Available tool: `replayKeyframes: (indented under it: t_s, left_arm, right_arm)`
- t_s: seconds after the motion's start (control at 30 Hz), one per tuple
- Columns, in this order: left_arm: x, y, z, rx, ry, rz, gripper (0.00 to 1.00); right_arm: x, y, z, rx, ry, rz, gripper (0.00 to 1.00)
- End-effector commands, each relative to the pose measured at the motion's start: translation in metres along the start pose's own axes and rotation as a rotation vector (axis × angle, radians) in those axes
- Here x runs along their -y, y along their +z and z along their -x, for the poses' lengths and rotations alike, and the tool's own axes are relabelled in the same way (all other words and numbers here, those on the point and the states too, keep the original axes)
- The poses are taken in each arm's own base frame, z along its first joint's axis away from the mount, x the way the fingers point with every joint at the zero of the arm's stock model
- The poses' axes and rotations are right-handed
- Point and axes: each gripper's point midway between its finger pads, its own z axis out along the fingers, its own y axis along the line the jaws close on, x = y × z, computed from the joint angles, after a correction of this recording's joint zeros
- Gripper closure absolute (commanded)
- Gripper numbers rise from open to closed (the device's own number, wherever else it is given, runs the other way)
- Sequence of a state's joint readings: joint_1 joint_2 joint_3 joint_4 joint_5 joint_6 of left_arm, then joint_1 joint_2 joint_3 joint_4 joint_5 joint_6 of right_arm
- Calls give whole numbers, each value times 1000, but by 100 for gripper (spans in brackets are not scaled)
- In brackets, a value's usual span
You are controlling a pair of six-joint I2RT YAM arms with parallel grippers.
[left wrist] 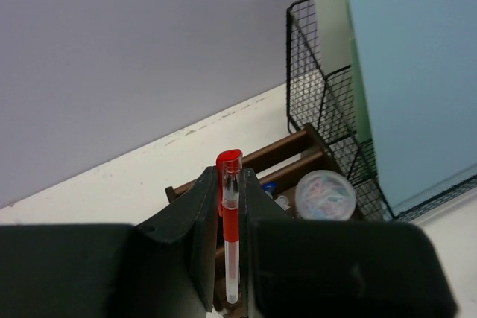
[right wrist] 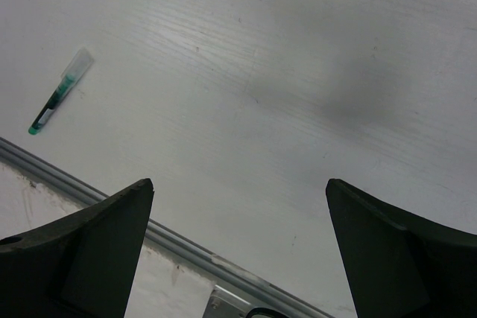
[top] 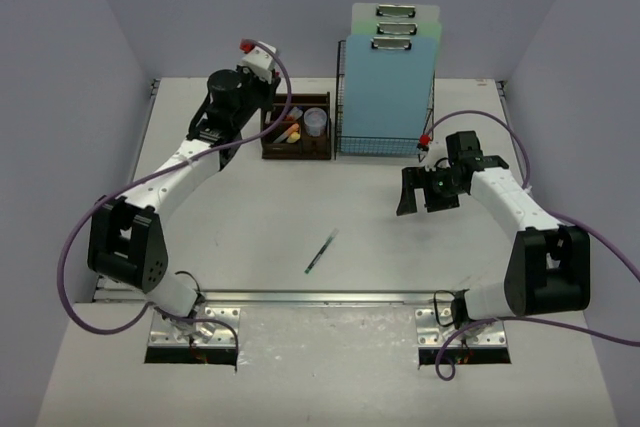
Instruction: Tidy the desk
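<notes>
The white desk holds a green pen lying loose near its middle; the pen also shows in the right wrist view. My left gripper is shut on a red-capped pen, red end pointing up, held above the left end of the dark-brown wooden organizer. In the top view the left gripper sits just left of the organizer. My right gripper is open and empty over bare desk, its jaws wide apart.
A black wire-mesh rack with light blue and green clipboards stands right of the organizer. A clear round tub and small items sit in the organizer. A metal rail runs along the near edge.
</notes>
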State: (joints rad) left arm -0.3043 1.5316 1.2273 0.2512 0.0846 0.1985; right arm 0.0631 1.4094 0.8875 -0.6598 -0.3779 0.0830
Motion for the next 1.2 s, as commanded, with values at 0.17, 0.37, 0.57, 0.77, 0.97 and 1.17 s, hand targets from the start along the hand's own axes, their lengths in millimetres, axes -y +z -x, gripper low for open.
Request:
replayKeyframes:
  t_s: [0.17,0.37,0.57,0.77,0.97,1.17]
  left_arm:
    - [-9,34,28,224,59,-44,100]
    - [-3,53,-2,219,88,-79,100]
    - [1,68,-16,228,119,-104,100]
    - [6,75,-34,209,125,-129,100]
    - [6,75,-50,175,96,-119,78]
    - [4,64,-31,182,83,-113,53]
  right_arm:
    - [-1,-4,19,37,-17,-1,1]
    - [0,-4,22,33,-14,-4,1]
    - [-1,-4,21,27,-19,-2,1]
    - [1,-2,22,22,-12,-4,1]
    - [1,-3,24,23,-12,-6,1]
    - [-1,-7,24,29,-16,-7,1]
